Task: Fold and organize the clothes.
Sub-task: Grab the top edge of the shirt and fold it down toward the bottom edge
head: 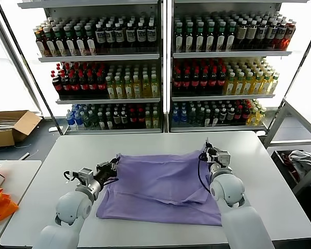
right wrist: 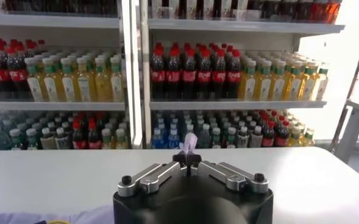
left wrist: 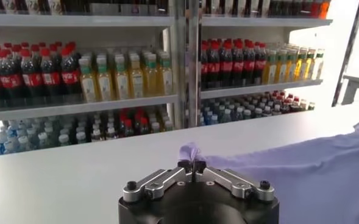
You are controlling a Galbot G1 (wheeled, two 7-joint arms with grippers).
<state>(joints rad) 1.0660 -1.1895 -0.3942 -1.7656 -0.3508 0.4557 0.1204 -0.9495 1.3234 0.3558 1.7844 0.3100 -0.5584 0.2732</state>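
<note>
Item: lavender short-sleeved cotton T-shirt (head: 163, 187), thin knit, matte, softly creased. It lies spread on the white rectangular table (head: 269, 181), print side hidden, its far edge lifted at both corners.

Handling, as judged: light, limp, no stiffness; it will sag and drag between grips and may slip from a shallow pinch. Best held at corners or hems, where fabric bunches thicker, with both ends raised evenly.

Left gripper (head: 114, 167), black metal: at the shirt's far-left corner, fingers clenched on a tuft of the lavender cloth, which pokes up between the tips in the left wrist view (left wrist: 190, 150).

Right gripper (head: 210, 150), same make: at the shirt's far-right corner, fingers clenched on a small peak of the same cloth, seen in the right wrist view (right wrist: 190, 142).

Beside the shirt's table, left: bright orange cloth (head: 0, 202) on a smaller white table; open cardboard box (head: 13, 127) on the floor.

Beyond the shirt: grey metal shelving (head: 163, 57) stocked with rows of plastic drink bottles, dark, red-labelled, yellow and green.
</note>
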